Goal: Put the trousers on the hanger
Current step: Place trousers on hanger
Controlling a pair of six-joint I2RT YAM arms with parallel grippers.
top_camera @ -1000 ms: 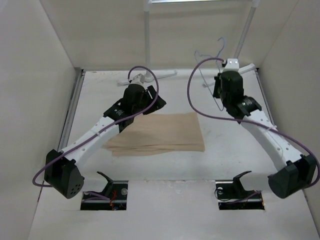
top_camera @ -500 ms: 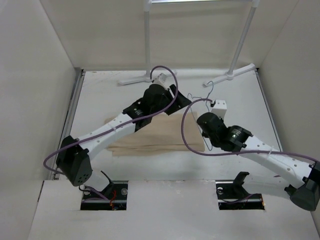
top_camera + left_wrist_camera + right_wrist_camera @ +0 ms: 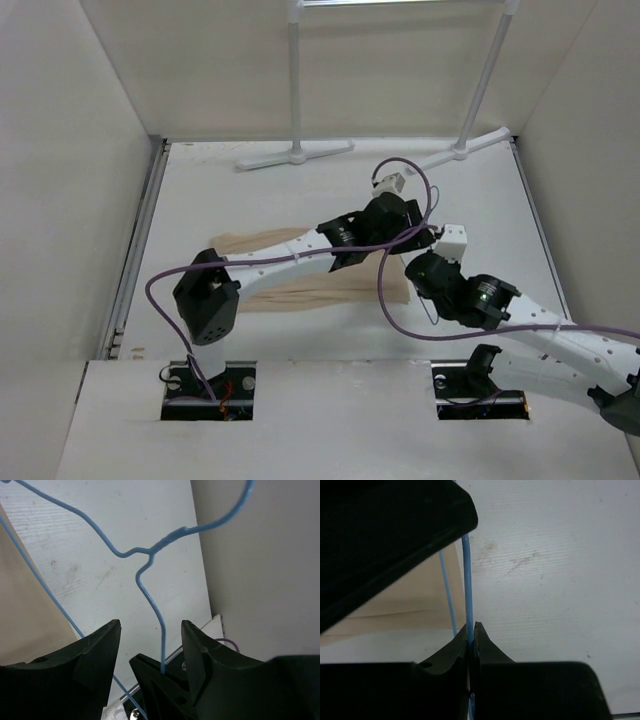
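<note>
Trousers (image 3: 320, 295) lie flat on table (image 3: 220, 190), left of centre, folded into a tan rectangle with soft creases. Left arm stretches over them in the overhead view and hides the middle. Hanger (image 3: 467, 580) is thin light-blue wire, at the right-hand end of the fabric, mostly over bare table. One long side runs along the fabric edge, can't tell if it touches. Trousers not on it. Right gripper (image 3: 471, 630) is clenched on a straight run of the wire, tips pressed together with the wire pinched between. Left wrist view shows the twisted neck, the start of the hook curving away and the shoulder bend below. Left gripper (image 3: 151, 627) is released, jaws apart and straddling the wire under that bend, neither finger visibly touching it. Right gripper's black tips sit just beneath. White rack (image 3: 296, 90) stands at the far edge, feet on the table, well apart from both grippers. Hanger barely resolves from overhead.
</note>
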